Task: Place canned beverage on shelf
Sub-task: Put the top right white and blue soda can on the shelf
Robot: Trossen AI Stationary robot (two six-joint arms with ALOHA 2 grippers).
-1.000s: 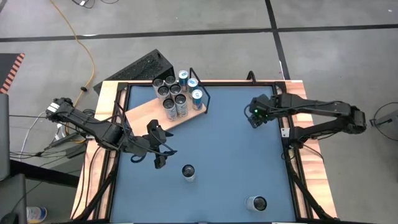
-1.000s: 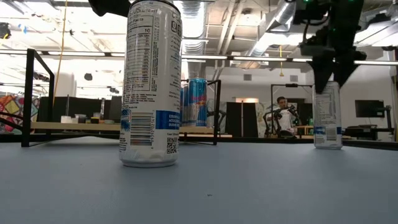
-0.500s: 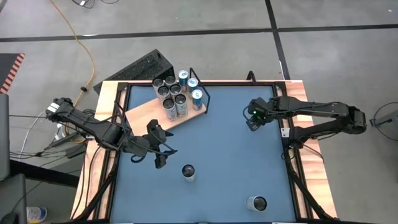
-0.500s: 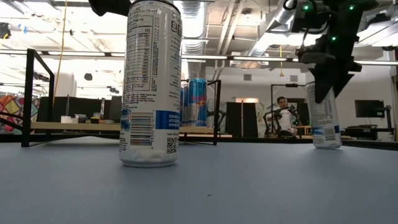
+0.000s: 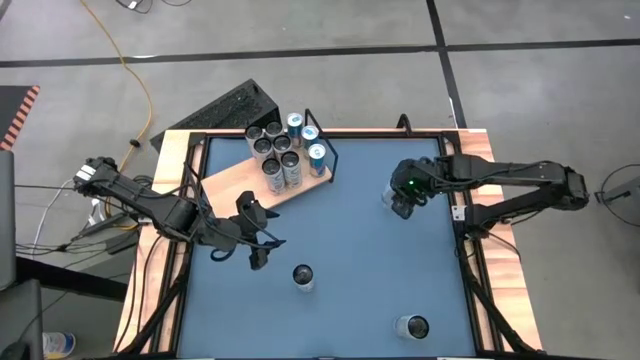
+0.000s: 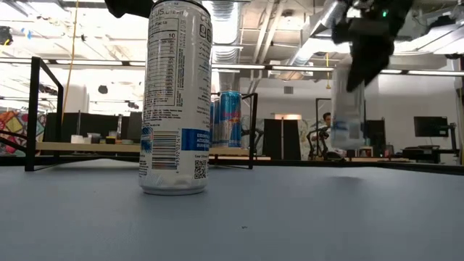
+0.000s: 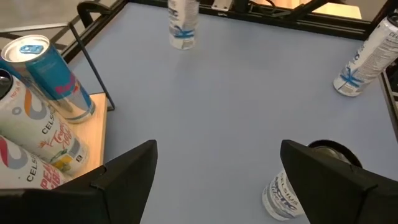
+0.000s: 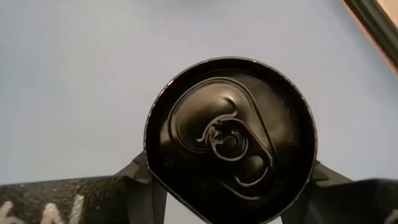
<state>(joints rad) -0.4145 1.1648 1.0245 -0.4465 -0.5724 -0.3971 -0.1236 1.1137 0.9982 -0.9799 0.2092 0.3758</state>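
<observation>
Nearest, a tall white can (image 6: 175, 98) stands untouched on the blue worktop (image 5: 350, 240), with the left gripper (image 5: 262, 232) idle beside it, fingers spread and empty. Farther off, the right gripper (image 5: 402, 197) has clenched on its can (image 6: 346, 109) and lifted it clear of the worktop, tilted. The carry has begun; the shelf (image 5: 235, 178), already holding several cans, lies well apart across the worktop.

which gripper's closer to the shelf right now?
Left. The left gripper hovers open just off the shelf's near edge, holding nothing. The right gripper is farther away across the blue tabletop, closed on a can it has lifted.
</observation>
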